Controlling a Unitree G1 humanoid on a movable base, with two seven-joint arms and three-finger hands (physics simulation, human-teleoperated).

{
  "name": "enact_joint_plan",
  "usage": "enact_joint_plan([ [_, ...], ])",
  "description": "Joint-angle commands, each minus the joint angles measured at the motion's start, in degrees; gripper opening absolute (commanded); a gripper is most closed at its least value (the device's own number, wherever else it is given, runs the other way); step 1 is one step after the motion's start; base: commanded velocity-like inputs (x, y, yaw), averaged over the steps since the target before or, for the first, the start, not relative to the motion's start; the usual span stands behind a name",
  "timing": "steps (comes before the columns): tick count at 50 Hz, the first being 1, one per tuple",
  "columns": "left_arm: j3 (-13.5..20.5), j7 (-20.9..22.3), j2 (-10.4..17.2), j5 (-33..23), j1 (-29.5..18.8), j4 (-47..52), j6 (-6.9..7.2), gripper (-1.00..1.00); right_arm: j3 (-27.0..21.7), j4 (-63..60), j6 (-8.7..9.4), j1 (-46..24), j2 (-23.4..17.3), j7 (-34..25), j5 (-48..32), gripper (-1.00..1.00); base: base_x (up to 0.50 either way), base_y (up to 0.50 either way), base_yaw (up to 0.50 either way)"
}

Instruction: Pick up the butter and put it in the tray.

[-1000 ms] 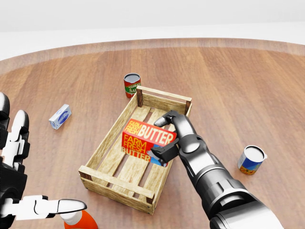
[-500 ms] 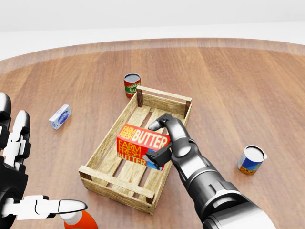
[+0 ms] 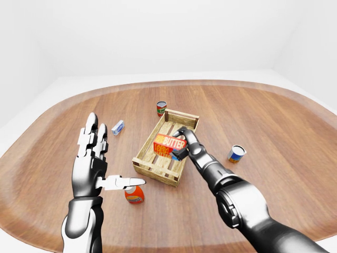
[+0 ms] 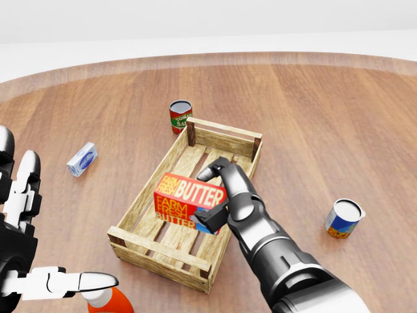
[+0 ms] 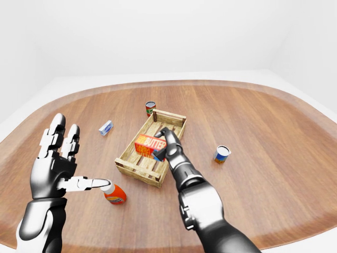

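Red and orange cardboard is what the butter [image 4: 187, 201] is wrapped in, so it is judged to be a light, stiff, flat-sided box, fairly smooth and liable to slip if pinched at a corner. It is best taken across its short end, and that is where it is gripped: the right hand [image 4: 225, 199] is closed on the box's right end, one finger curled over the top edge and another tucked under the lower corner. The box is held tilted over the slatted floor of the wooden tray [image 4: 136, 210], within its walls; whether it rests on the slats cannot be told. The left hand [image 3: 95, 163] is held up at the left of the left-eye view, fingers spread, thumb pointed sideways, nothing held.
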State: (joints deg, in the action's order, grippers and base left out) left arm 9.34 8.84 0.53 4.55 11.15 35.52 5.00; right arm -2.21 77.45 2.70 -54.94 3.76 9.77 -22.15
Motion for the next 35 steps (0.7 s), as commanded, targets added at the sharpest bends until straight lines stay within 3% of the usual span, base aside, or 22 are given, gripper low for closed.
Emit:
enact_joint_plan([
  [1,0.2,-2.4,-0.3,0.4,-1.8,-2.7,0.0,1.0,-2.5,0.2,-2.13,-1.1,1.1,3.4,-0.5,-1.0,0.0,0.0,0.0],
  [34,0.1,-2.2,-0.3,0.4,-1.5,-2.2,0.0,1.0,-3.5,0.6,-3.51,-0.3,1.7,3.0,-1.2,-1.0,0.0,0.0,0.0],
  [35,0.0,-2.2,-0.4,0.4,-1.5,-2.2,0.0,1.0,-3.6,0.5,-3.56,-0.4,1.8,3.0,-1.1,-0.88,0.0,0.0,0.0],
])
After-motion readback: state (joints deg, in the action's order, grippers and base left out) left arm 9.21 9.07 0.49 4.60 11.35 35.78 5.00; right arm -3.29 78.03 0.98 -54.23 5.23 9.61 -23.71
